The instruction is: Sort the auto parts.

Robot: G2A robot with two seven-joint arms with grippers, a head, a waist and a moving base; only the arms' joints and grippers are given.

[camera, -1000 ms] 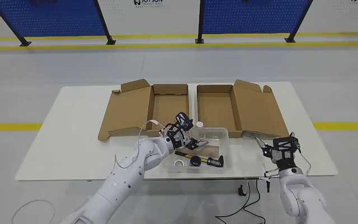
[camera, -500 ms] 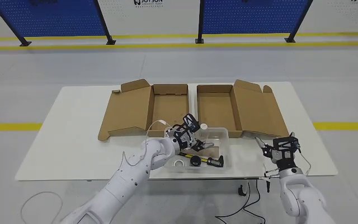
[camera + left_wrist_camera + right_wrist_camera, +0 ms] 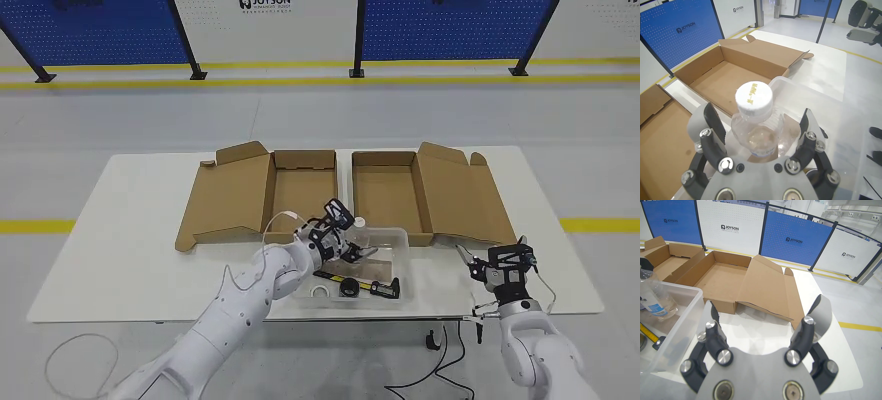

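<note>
A clear bottle (image 3: 761, 132) with a white cap (image 3: 357, 223) stands in the far part of the transparent bin (image 3: 404, 262). My left gripper (image 3: 757, 111) is open around the bottle, one finger (image 3: 710, 117) on each side with a gap to the bottle's wall. From above, my left gripper (image 3: 343, 243) hangs over the bin. In the bin's near part lie a yellow and black measuring tool (image 3: 375, 288), a black round part (image 3: 348, 288) and a white ring (image 3: 318, 292). My right gripper (image 3: 492, 252) is open above the table right of the bin, with nothing between its fingers (image 3: 712, 311).
Two open cardboard boxes lie behind the bin, the left box (image 3: 305, 192) and the right box (image 3: 385, 197), each with its lid folded outward. The right box's flap (image 3: 768, 294) lies flat ahead of my right gripper. The table's front edge runs just in front of the bin.
My left gripper has moved a little to the right across the bin to the bottle. The right arm has kept still.
</note>
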